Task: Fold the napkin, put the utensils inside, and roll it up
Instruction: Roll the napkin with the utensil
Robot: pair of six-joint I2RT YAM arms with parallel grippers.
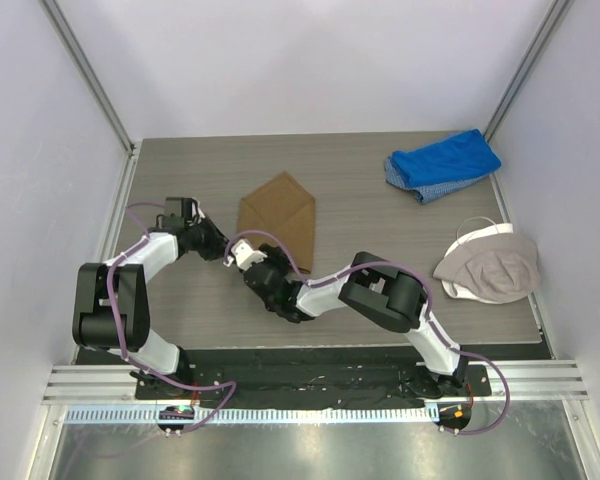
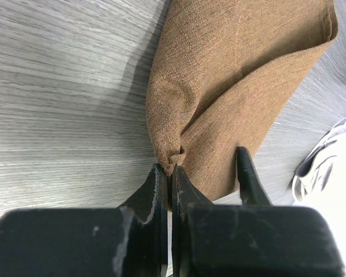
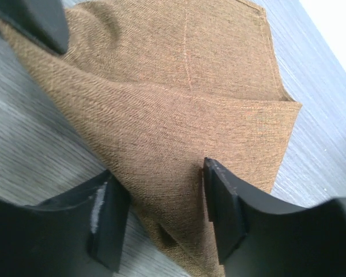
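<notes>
The tan-brown napkin lies folded into a pointed shape at the table's middle. My left gripper is shut on its near left corner; the left wrist view shows the cloth bunched between the closed jaws of the left gripper. My right gripper is open just beside it. In the right wrist view the right gripper straddles the napkin's near edge without gripping it. The gold spoon is not in view in any frame.
A blue cloth lies at the back right. A beige-and-white cap-like item sits at the right edge and shows in the left wrist view. Both wrists crowd together at the napkin's near left corner. Walls enclose the table.
</notes>
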